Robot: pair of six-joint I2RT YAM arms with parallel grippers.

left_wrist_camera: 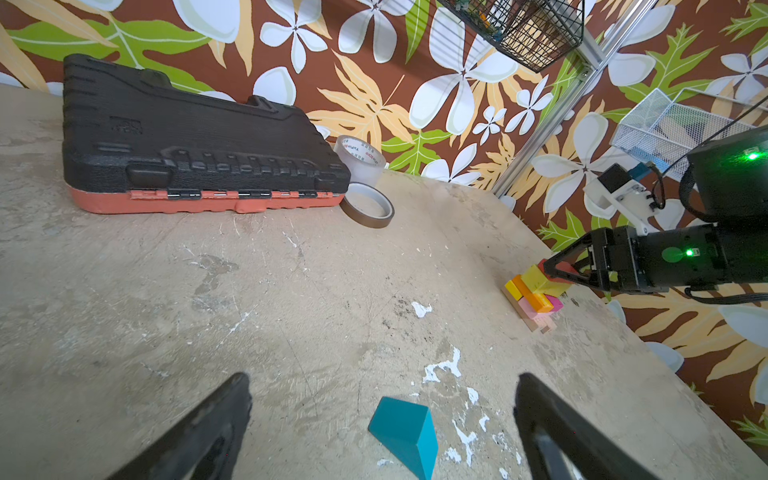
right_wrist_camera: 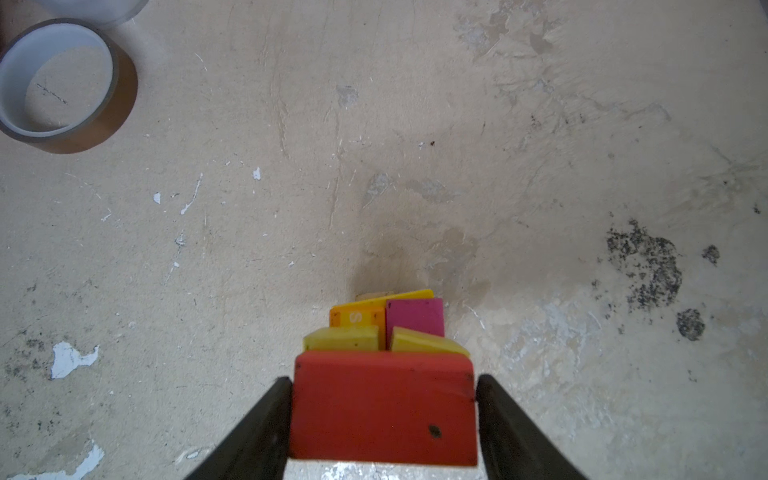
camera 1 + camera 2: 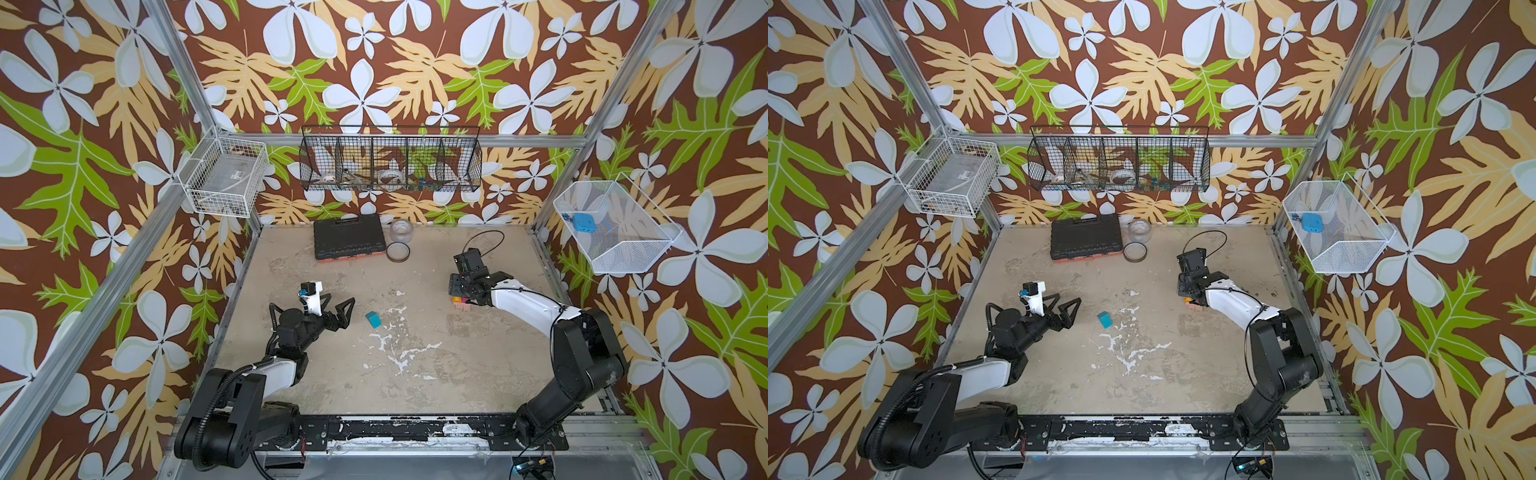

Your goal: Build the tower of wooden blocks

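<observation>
The wood block tower (image 3: 462, 306) (image 3: 1195, 307) stands right of the table's middle: a tan and pink base, with yellow, orange and magenta blocks (image 1: 534, 295) above. My right gripper (image 2: 384, 379) reaches down over it, its fingers pressed against both sides of a red block (image 2: 382, 407) that lies on top of the stack. In both top views the arm hides most of the tower. A loose teal wedge (image 3: 373, 320) (image 1: 405, 428) lies on the table at left of middle. My left gripper (image 3: 340, 302) (image 1: 383, 380) hangs wide open just left of the wedge, holding nothing.
A black tool case (image 3: 347, 239) lies at the back, with a clear tape roll (image 3: 401, 232) and a brown tape roll (image 3: 398, 252) beside it. Wire baskets (image 3: 390, 164) hang on the back and side walls. The tabletop (image 3: 415, 374) is stained and scuffed.
</observation>
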